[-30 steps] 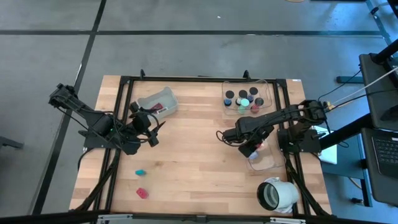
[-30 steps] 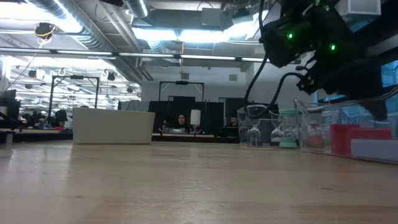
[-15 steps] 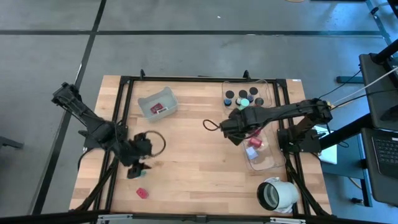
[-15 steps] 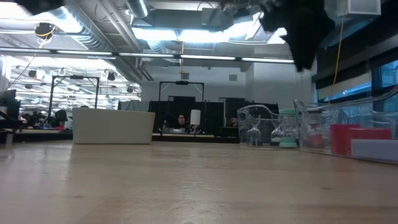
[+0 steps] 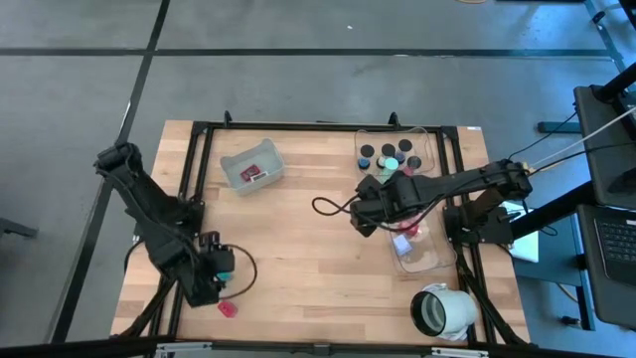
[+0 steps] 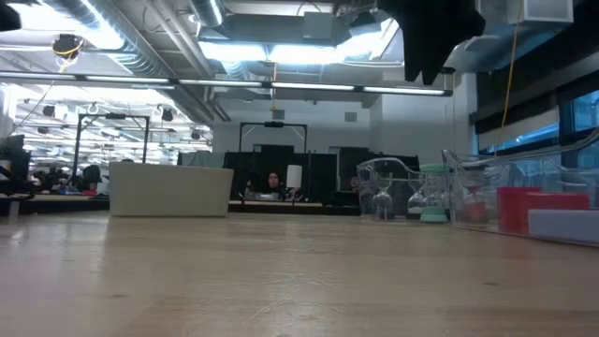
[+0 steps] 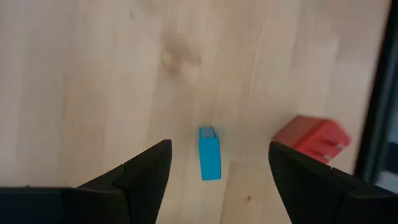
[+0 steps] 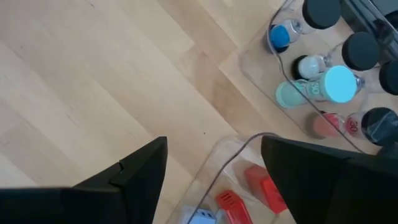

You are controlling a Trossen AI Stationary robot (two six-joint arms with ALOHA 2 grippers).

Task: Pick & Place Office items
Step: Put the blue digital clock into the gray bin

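Left gripper [image 7: 214,171] is spread wide, hovering over the teal block [image 7: 209,153] at lower left of the table [image 5: 298,249]. Drop straight down, centre the jaws, avoid the red block [image 7: 311,138] just beside it. Right gripper [image 8: 211,168] open, empty, mid-table.

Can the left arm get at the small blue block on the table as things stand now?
Probably yes. The left gripper hangs right above the blue block with its fingers open, one on each side, and nothing lies between them. The red block sits apart.
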